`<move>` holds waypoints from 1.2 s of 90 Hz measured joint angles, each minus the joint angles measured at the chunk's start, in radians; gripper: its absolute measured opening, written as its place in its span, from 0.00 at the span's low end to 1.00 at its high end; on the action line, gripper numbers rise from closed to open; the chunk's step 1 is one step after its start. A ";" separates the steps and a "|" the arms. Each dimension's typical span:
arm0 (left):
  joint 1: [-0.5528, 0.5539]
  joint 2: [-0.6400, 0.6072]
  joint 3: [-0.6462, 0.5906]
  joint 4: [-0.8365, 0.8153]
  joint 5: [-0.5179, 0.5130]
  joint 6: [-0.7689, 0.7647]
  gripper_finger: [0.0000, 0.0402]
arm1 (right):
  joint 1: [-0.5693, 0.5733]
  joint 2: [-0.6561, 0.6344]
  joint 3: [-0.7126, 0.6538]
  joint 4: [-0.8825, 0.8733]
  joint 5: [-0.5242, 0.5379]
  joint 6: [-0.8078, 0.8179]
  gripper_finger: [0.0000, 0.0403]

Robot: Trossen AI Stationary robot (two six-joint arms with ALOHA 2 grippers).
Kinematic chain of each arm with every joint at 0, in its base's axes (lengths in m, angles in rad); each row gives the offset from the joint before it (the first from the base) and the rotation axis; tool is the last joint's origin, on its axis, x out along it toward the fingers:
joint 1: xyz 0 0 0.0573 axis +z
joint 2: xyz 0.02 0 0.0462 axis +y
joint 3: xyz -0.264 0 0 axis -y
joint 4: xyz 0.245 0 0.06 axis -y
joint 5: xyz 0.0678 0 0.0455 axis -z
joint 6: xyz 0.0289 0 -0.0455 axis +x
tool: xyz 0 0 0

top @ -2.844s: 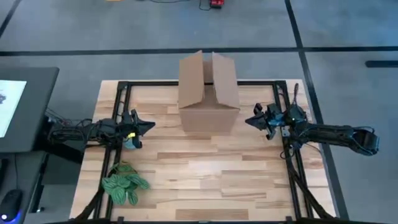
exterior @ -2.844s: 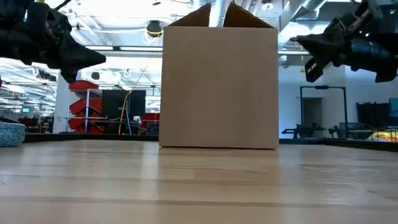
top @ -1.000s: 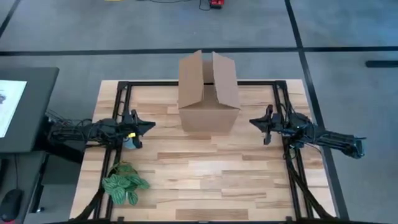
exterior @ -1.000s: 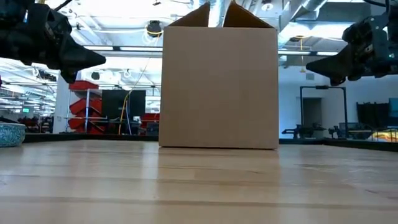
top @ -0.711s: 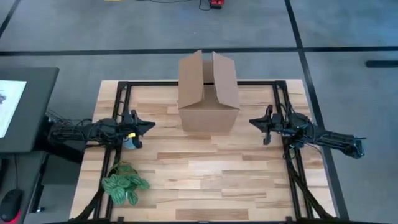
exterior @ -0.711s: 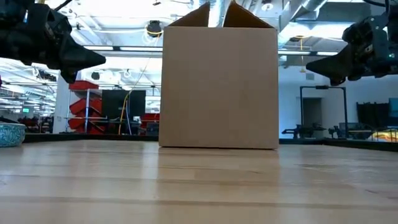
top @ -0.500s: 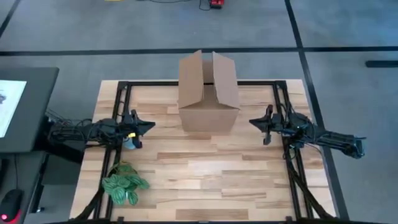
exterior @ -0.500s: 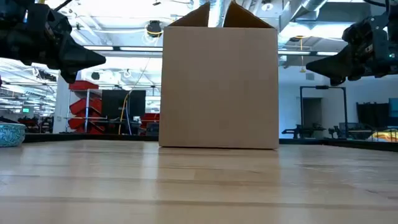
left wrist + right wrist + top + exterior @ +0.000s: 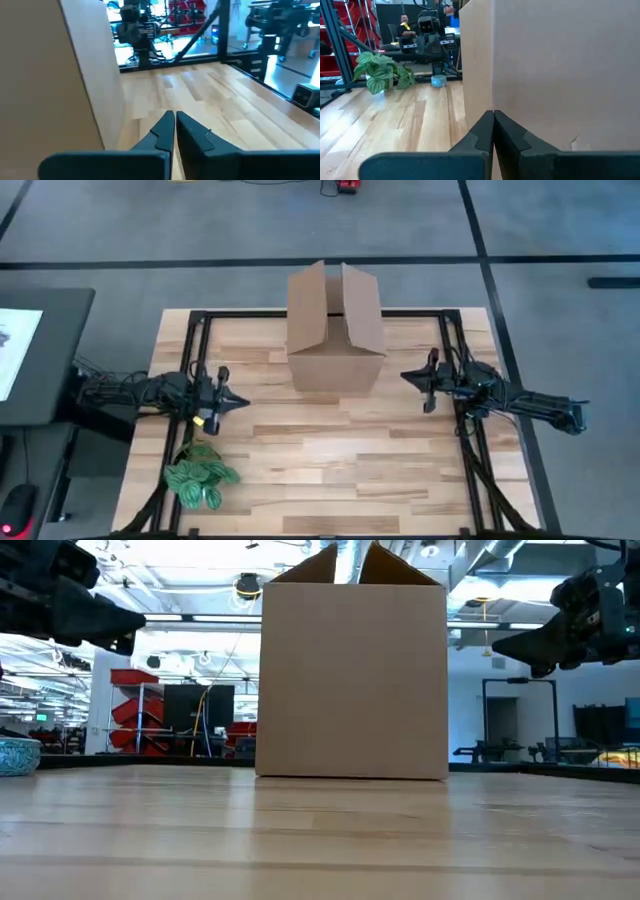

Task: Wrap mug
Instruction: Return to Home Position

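Note:
A small blue patterned mug (image 9: 15,755) stands on its base near the table's left edge. It also shows far off in the right wrist view (image 9: 438,81); in the high view my left arm hides it. My left gripper (image 9: 243,402) hovers shut above the table's left side, pointing toward the right edge, with nothing between its fingers (image 9: 175,120). My right gripper (image 9: 404,375) hovers shut at the table's right side, pointing at the cardboard box (image 9: 335,330), and is also empty (image 9: 493,116). No wrapping material shows.
The open-topped cardboard box (image 9: 352,680) stands at the table's far middle, between the two grippers. A green leafy plant (image 9: 200,477) lies at the near left corner. Black frame rails (image 9: 195,330) run along the table's sides. A person (image 9: 405,22) sits in the room beyond.
My left gripper has shifted a little toward the table's near edge and rolled about its own axis, staying above the table's left side. The box and the mug have not moved.

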 joint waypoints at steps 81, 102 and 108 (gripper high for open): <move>0.000 0.018 0.000 0.002 -0.006 -0.008 0.00 | 0.000 0.000 0.000 0.001 0.000 0.000 0.00; 0.000 0.019 0.000 0.002 -0.006 -0.008 0.00 | 0.000 0.000 0.000 0.001 0.000 0.000 0.00; 0.000 0.018 0.000 0.002 -0.006 -0.008 0.00 | 0.000 0.000 0.000 0.001 0.000 0.000 0.00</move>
